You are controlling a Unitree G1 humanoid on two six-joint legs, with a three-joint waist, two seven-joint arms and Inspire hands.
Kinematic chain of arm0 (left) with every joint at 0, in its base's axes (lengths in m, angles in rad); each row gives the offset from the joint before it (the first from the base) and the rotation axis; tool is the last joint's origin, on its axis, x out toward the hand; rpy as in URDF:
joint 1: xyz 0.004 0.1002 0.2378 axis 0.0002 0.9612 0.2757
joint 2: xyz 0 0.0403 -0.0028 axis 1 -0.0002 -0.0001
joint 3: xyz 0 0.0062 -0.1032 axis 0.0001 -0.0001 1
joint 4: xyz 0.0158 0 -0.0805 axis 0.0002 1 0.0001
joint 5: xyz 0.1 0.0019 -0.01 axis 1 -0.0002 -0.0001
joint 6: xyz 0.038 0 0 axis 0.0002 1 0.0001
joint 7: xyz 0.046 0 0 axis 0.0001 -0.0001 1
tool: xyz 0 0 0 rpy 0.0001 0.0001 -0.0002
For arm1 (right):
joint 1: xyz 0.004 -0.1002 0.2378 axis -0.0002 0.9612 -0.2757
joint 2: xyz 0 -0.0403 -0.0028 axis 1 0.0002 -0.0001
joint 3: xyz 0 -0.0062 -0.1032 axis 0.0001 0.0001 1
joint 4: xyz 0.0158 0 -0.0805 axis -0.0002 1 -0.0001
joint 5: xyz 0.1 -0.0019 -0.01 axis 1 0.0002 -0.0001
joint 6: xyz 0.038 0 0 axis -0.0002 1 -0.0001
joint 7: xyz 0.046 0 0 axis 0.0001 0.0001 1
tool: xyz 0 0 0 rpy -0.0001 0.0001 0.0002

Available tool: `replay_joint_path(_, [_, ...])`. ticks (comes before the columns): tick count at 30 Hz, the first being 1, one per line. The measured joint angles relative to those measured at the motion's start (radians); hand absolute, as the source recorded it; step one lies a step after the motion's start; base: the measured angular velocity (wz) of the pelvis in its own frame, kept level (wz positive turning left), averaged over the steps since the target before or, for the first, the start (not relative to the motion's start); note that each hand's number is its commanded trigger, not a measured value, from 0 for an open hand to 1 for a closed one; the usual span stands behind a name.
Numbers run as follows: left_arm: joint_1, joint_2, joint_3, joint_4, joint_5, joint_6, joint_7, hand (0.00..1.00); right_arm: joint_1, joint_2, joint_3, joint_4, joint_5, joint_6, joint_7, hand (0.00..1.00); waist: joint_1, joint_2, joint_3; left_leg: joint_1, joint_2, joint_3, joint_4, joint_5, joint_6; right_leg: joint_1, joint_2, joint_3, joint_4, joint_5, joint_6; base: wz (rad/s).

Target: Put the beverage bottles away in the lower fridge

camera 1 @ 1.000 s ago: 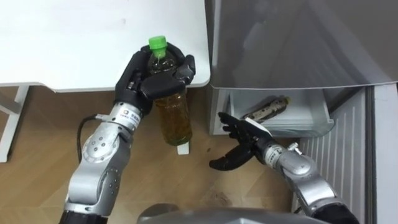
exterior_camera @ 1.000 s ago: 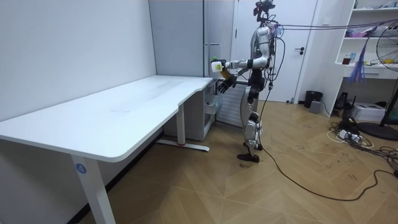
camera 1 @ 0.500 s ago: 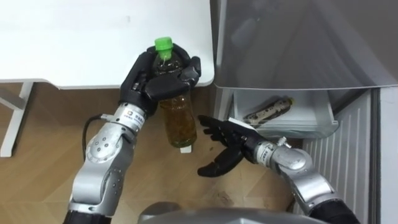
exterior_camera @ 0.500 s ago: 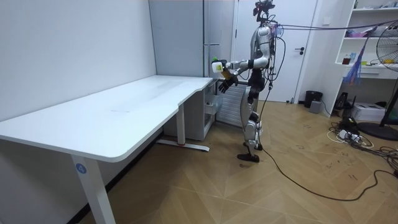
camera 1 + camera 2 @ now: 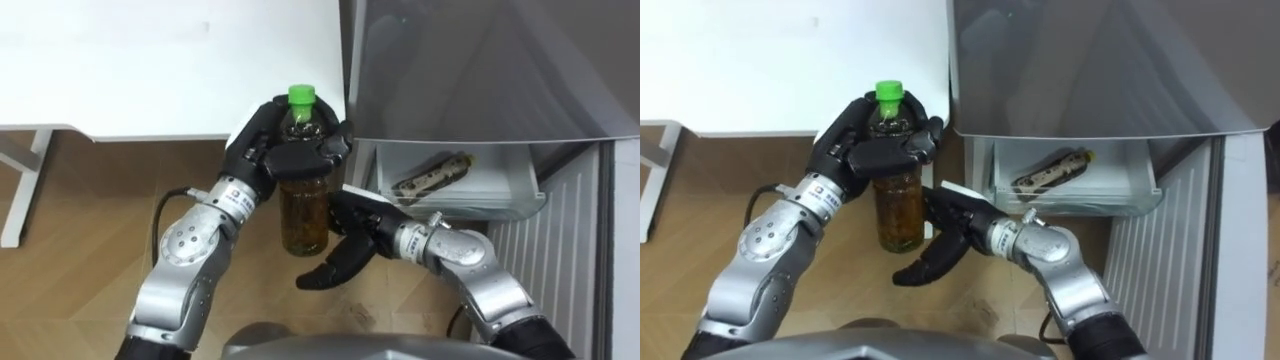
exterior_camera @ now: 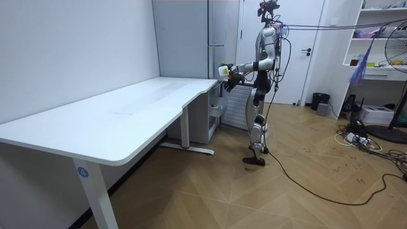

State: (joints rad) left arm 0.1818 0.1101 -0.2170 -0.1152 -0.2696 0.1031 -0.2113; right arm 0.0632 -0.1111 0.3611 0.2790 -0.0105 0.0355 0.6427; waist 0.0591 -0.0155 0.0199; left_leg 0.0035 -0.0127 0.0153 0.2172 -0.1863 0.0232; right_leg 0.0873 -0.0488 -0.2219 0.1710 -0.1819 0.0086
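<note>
While the left hand (image 5: pixel 268 150) clamps the green-capped amber plastic bottle (image 5: pixel 305 215) up top, the spread right hand (image 5: pixel 362 236) might knock it loose.

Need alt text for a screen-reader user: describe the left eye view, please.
The robot's left hand grips an upright bottle of amber drink with a green cap, by the corner of the white table. Its open right hand is beside the bottle's lower part. At right, an open fridge drawer holds a second bottle lying on its side.
</note>
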Motion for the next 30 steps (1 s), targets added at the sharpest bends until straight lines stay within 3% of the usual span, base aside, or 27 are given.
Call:
replay_joint_path(6, [-0.002, 0.001, -0.009, 0.000, 0.003, 0.000, -0.020, 1.00, 0.000, -0.001, 0.001, -0.014, 0.020, 0.012, 0.016, 0.00, -0.001, 0.000, 0.0006, -0.011, 0.000, 0.002, 0.006, -0.002, 0.003, -0.003, -0.002, -0.001, 0.003, 0.000, 0.000, 0.01])
replay_joint_path(13, [-0.002, 0.005, -0.025, 0.000, 0.004, 0.000, -0.028, 1.00, 0.000, -0.004, 0.003, -0.014, 0.106, 0.054, 0.025, 0.00, -0.007, 0.000, 0.0002, -0.012, -0.001, 0.002, 0.006, -0.002, 0.003, -0.003, -0.001, -0.003, 0.004, 0.000, 0.000, 0.01])
replay_joint_path(19, [-0.009, 0.027, -0.041, -0.001, 0.024, 0.000, -0.042, 1.00, 0.000, -0.009, 0.006, -0.014, 0.137, 0.055, 0.027, 0.01, -0.025, -0.002, -0.0009, -0.007, -0.001, 0.006, 0.006, -0.002, 0.002, -0.001, -0.002, -0.001, 0.001, 0.000, 0.000, 0.01])
replay_joint_path(21, [-0.013, 0.029, -0.053, -0.001, 0.048, -0.001, -0.046, 1.00, 0.000, -0.010, 0.010, -0.014, 0.137, 0.059, 0.027, 0.16, -0.027, -0.003, -0.0008, -0.005, -0.001, 0.006, 0.006, -0.002, 0.003, 0.001, -0.003, -0.001, 0.000, 0.000, 0.000, -0.02])
replay_joint_path(22, [-0.013, 0.035, -0.060, -0.001, 0.049, -0.001, -0.046, 1.00, 0.001, -0.012, 0.011, -0.014, 0.142, 0.063, 0.028, 0.38, -0.028, -0.003, -0.0005, -0.001, -0.001, 0.008, 0.006, -0.001, 0.003, 0.003, -0.003, -0.001, 0.000, 0.000, 0.000, -0.07])
replay_joint_path(23, [-0.013, 0.041, -0.064, -0.001, 0.049, -0.001, -0.049, 1.00, 0.001, -0.013, 0.011, -0.014, 0.152, 0.067, 0.031, 0.54, -0.027, -0.004, -0.0001, 0.001, 0.000, 0.010, 0.006, -0.001, 0.003, 0.004, -0.002, -0.001, 0.000, 0.000, 0.000, -0.07])
replay_joint_path(24, [-0.013, 0.042, -0.065, -0.001, 0.049, -0.001, -0.053, 1.00, 0.001, -0.014, 0.012, -0.014, 0.159, 0.068, 0.032, 0.61, -0.028, -0.005, 0.0002, 0.001, 0.000, 0.010, 0.006, -0.001, 0.003, 0.004, -0.002, 0.000, 0.000, 0.000, 0.000, -0.05])
replay_joint_path(25, [-0.013, 0.045, -0.068, -0.001, 0.049, -0.001, -0.058, 1.00, 0.003, -0.015, 0.012, -0.014, 0.169, 0.068, 0.034, 0.78, -0.028, -0.005, 0.0004, 0.001, 0.000, 0.011, 0.005, -0.001, 0.003, 0.004, -0.002, 0.000, 0.000, 0.000, 0.000, 0.00])
replay_joint_path(28, [-0.013, 0.059, -0.082, -0.001, 0.048, -0.001, -0.062, 1.00, 0.005, -0.016, 0.015, -0.014, 0.175, 0.071, 0.036, 0.98, -0.029, -0.005, 0.0005, 0.002, 0.001, 0.010, 0.005, -0.002, 0.003, 0.004, -0.002, 0.001, 0.001, 0.000, 0.000, 0.00])
replay_joint_path(30, [-0.013, 0.065, -0.086, 0.001, 0.048, -0.001, -0.064, 1.00, 0.005, -0.016, 0.020, -0.013, 0.176, 0.076, 0.036, 1.00, -0.029, -0.005, 0.0006, 0.001, 0.001, 0.008, 0.005, -0.002, 0.003, 0.004, -0.002, 0.002, 0.001, 0.000, 0.000, 0.00])
